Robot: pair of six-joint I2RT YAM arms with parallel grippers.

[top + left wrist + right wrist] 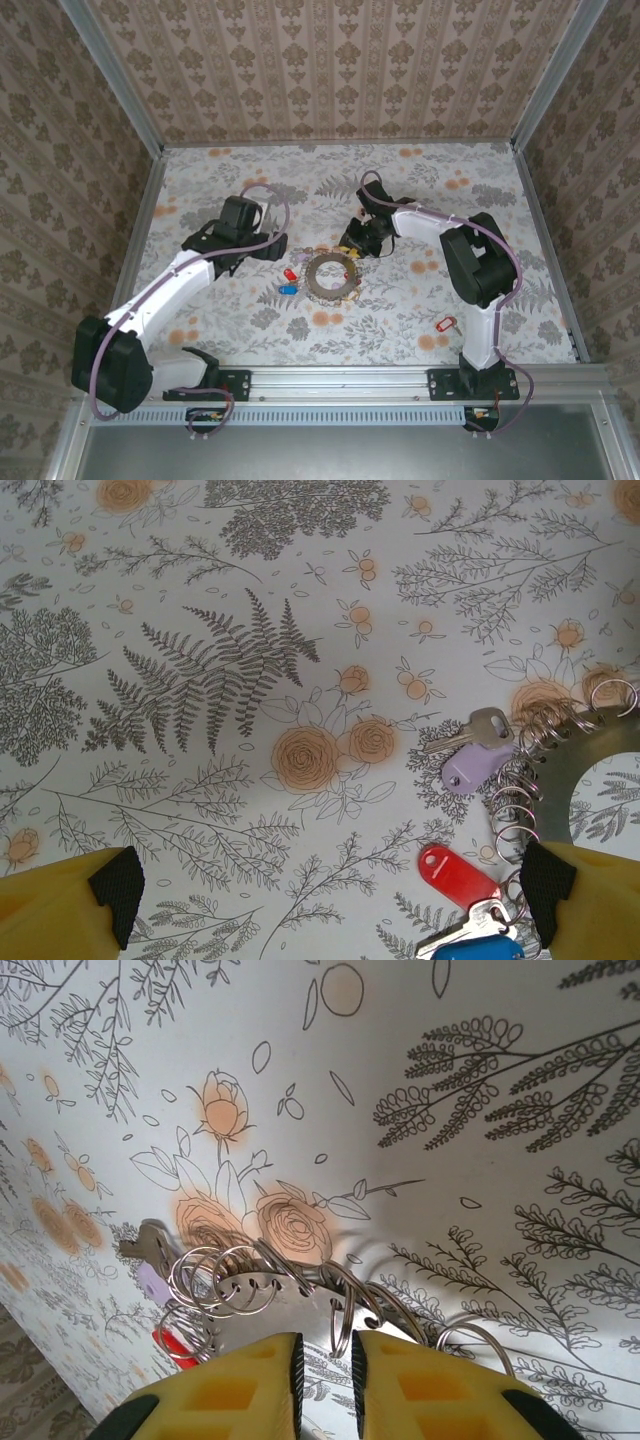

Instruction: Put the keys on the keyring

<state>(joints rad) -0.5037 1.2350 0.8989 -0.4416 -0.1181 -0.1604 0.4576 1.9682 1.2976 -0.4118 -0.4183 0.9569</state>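
The keyring (331,276) lies mid-surface with the part-open right end effector at its rim, the left end effector (330,900) is held open, and one red key (445,324) is judged yet to be threaded.

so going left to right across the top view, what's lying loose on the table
red key and blue key together → keyring → lone red key off by the right arm's base
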